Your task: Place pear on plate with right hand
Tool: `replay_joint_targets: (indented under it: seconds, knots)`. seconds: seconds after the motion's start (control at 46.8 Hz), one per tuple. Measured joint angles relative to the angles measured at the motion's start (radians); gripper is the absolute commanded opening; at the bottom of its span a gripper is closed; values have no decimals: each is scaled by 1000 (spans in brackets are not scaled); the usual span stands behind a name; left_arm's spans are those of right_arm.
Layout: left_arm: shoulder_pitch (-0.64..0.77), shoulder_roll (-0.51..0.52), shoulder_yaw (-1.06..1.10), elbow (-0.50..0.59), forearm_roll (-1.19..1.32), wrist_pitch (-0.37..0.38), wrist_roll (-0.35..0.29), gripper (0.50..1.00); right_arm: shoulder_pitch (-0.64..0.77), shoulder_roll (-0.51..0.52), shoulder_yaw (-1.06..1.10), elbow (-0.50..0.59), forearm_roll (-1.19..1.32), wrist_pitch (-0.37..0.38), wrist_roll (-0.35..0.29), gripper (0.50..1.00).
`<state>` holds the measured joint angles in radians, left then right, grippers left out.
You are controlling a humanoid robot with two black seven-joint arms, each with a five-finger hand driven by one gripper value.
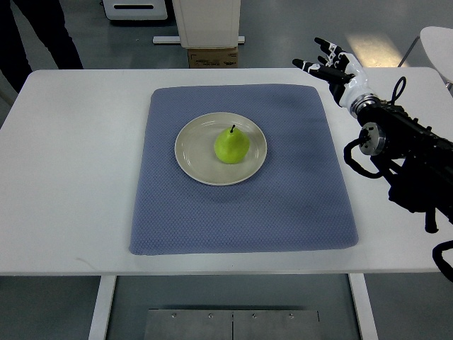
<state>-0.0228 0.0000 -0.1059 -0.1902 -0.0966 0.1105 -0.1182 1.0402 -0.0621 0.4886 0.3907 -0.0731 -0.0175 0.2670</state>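
A yellow-green pear [231, 146] with a dark stem stands upright in the middle of a round beige plate [195, 161]. The plate rests on a blue-grey mat [283, 205] on the white table. My right hand [327, 62] hovers at the table's far right edge, beyond the mat's corner and well apart from the pear. Its black and white fingers are spread and hold nothing. Its black arm comes in from the right edge. My left arm does not show.
The white table [71, 177] extends on all sides of the mat. A person's dark-clothed legs [35, 35] stand at the far left. A cardboard box [212, 57] and white furniture sit on the floor behind the table.
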Motion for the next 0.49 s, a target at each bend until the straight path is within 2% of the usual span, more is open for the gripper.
replay_joint_targets:
  seconds: [0.128,0.492]
  knots:
    - [0,0,0,0,0,0,0,1000,-31,1,61,-46,9,-4,-28,1000]
    - [0,0,0,0,0,0,0,1000,-95,-3,279,-90,70,-12,-22,1000]
